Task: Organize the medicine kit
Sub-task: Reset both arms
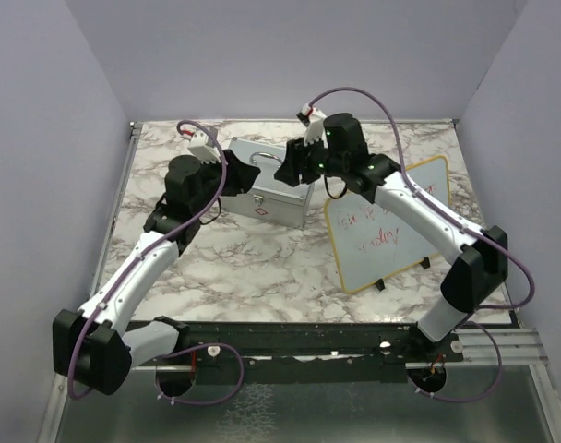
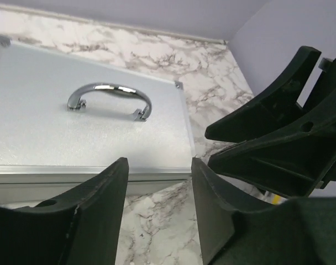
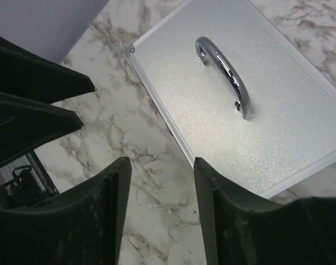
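- The medicine kit (image 1: 271, 189) is sitting shut on the marble worktop (image 1: 253, 272), with a whiteboard (image 1: 387, 226) leaning just right of it.
- The left pincer (image 2: 159, 171) is hovering by the kit's left end, jaws apart, gripping nothing.
- The right pincer (image 3: 162, 171) is hovering by the kit's right end, jaws likewise apart and empty.
- Being rigid metal, the kit is probably stiff, fairly weighty and slick-faced, so the chrome loop handle (image 2: 110, 100) on its lid is looking like the surest hold.

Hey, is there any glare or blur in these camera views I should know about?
Top view: even, soft light on the grey metal medicine kit box. Left wrist view: bright glint on its chrome loop handle, dark gripper fingers show little detail. Right wrist view: similar highlight streak along the handle, lid sharp.
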### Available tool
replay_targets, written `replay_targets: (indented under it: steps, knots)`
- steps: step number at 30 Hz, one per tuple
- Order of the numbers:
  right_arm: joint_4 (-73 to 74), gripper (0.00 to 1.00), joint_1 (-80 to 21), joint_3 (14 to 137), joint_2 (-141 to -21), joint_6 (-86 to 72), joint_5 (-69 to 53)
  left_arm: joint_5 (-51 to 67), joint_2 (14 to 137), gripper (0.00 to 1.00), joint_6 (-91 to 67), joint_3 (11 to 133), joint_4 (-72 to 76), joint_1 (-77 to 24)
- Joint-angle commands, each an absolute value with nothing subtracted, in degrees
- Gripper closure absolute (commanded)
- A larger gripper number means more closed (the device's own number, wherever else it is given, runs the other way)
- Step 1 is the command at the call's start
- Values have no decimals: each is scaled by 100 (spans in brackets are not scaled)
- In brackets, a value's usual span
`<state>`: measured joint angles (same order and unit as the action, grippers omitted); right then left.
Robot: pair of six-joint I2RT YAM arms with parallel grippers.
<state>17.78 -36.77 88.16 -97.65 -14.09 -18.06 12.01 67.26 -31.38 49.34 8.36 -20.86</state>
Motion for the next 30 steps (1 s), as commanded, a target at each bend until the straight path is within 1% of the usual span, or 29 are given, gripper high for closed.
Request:
replay_targets:
  steps: [1,4,5,10,11,12,16,19,23,30]
  knots:
    - [2511,37,-3700,9040,-8776,-1279,-1082,1053,6067,45,-2312,5972,-993,-2101]
    - [2931,2,-3701,8866,-7951,-1283,-542,1256,5862,37,-2046,6574,-1677,-2104]
    - [3063,0,-3700,8780,-7696,-1283,-349,1337,5797,35,-2025,6720,-1855,-2108]
    - [3665,0,-3700,8264,-6315,-1486,573,1764,5351,24,-2168,6983,-2341,-2109]
    - [3727,0,-3700,8144,-6013,-1567,629,1819,5227,5,-2223,6953,-2392,-2104]
    - [3783,0,-3700,8008,-5738,-1633,638,1880,5105,2,-2287,6905,-2428,-2108]
    - [3859,0,-3700,7489,-4772,-2182,542,2243,4824,1,-2565,6656,-2516,-2122]
    - [3970,0,-3700,7130,-4344,-2716,510,2339,4642,1,-2894,6365,-2425,-2126]
    - [4252,0,-3700,6952,-4242,-3084,475,2319,4264,1,-3142,6141,-2285,-2122]
    - [4300,0,-3700,6988,-4293,-3060,588,2041,3514,1,-3405,5638,-2147,-2124]
